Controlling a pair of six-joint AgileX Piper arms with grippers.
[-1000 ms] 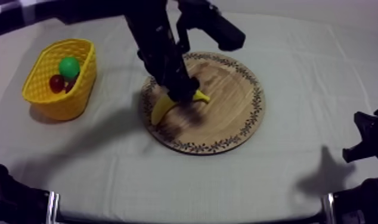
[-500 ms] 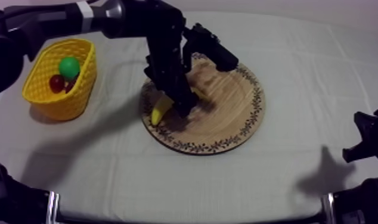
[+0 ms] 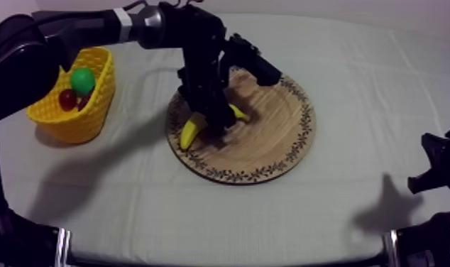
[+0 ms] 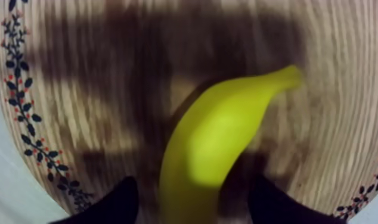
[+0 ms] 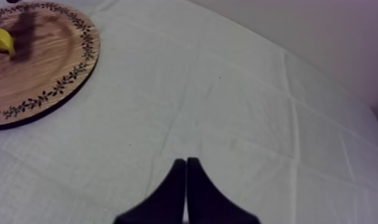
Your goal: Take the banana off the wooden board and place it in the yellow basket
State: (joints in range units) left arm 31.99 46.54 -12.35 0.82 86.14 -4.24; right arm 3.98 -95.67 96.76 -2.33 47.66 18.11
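Over the last 1 s my left hand (image 3: 219,119) has come down low astride the banana (image 4: 215,137), fingers (image 4: 123,205) spread (not yet pinching), and it still lies on the wooden board (image 3: 270,145), so closing, lifting and carrying to the yellow basket (image 3: 93,106) remain; my right hand (image 5: 185,162) rests pressed together.

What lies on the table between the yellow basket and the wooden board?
Only bare cloth, seen in the top view, between the yellow basket and the wooden board.
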